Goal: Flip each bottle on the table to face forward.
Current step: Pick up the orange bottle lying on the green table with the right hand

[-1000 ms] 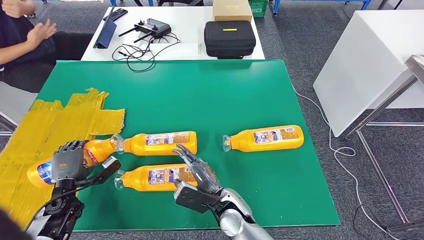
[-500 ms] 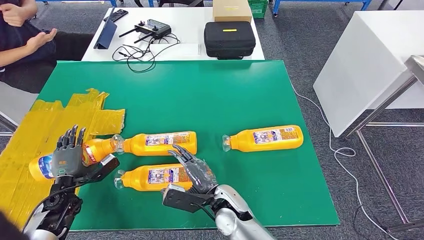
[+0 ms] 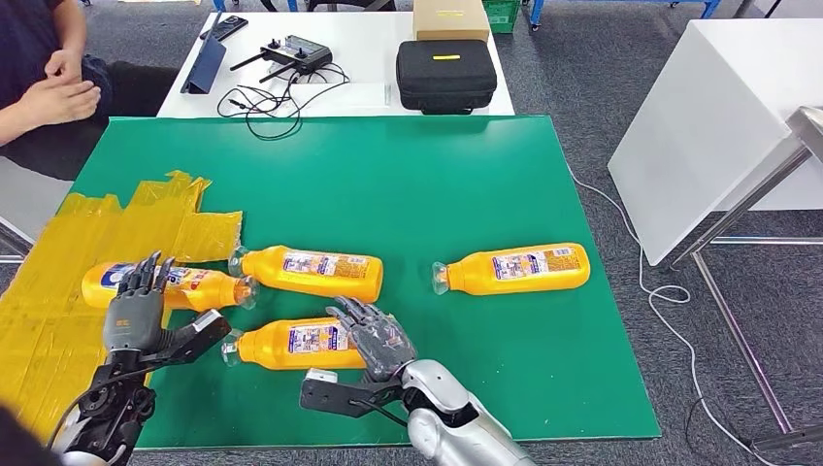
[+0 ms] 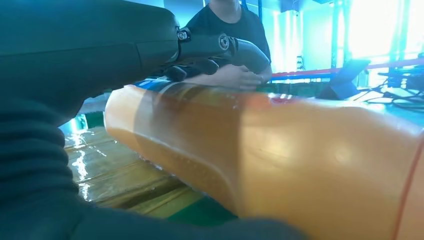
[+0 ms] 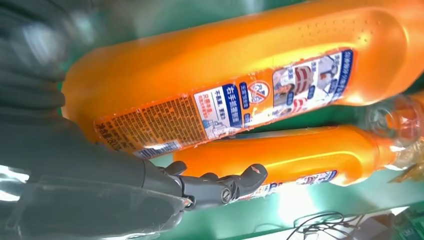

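Note:
Several orange bottles lie on the green table point(image 3: 437, 184). The leftmost bottle point(image 3: 194, 287) point(image 4: 300, 150) lies across the yellow tape edge, blue and red label up. My left hand point(image 3: 134, 313) point(image 4: 100, 45) hovers at its near side with fingers spread over it, gripping nothing. The second bottle point(image 3: 312, 273) point(image 5: 290, 155) lies beside it, cap to cap. The near bottle point(image 3: 287, 343) point(image 5: 225, 80) shows its label; my right hand point(image 3: 377, 338) point(image 5: 125, 185) rests its fingers on the bottle's base end, thumb held apart. A fourth bottle point(image 3: 514, 269) lies alone to the right.
Crumpled yellow tape point(image 3: 87, 243) covers the table's left part. A person point(image 3: 44, 78) sits at the far left. Behind stands a white table point(image 3: 369, 58) with a controller point(image 3: 291, 53), cables and a black case point(image 3: 445, 75). A white table point(image 3: 718, 126) stands to the right.
The leftmost bottle swung away from me and now lies level, farther back. My left hand's fingers uncurled and spread. The second bottle shifted slightly. My right hand slid left over the near bottle's base.

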